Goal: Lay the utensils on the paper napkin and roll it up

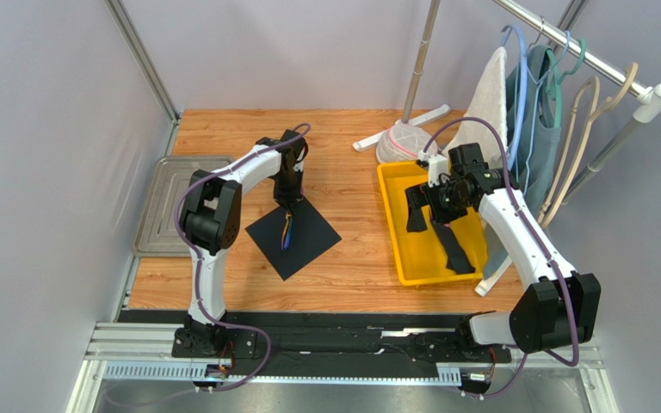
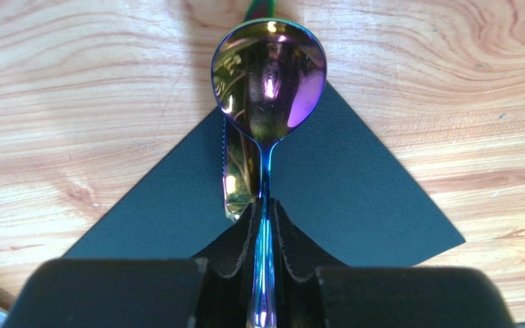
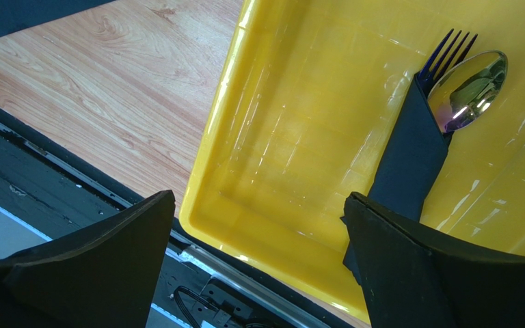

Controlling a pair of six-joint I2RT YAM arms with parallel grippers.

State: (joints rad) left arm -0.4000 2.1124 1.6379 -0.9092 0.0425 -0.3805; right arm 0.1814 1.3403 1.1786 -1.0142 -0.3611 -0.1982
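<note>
Placing utensils: left gripper (image 2: 264,219) hugs spoon (image 2: 269,75) stem over napkin (image 2: 354,198), knife (image 2: 238,178) just ahead-left; clamped or freed, can't tell. Right gripper (image 3: 258,201) gapes wide. Next: release, retreat, roll.

Spoon (image 2: 268,78) over a corner of the black paper napkin (image 2: 354,191), handle running into the left gripper (image 2: 264,212).
The iridescent purple-gold spoon lies bowl up, the bowl covering the napkin's far corner and reaching over the wooden tabletop (image 2: 74,102). A gold serrated knife blade (image 2: 238,178) lies partly under its neck, on the left. The jaws closely flank the spoon's handle; whether they pinch it is unclear.
</note>
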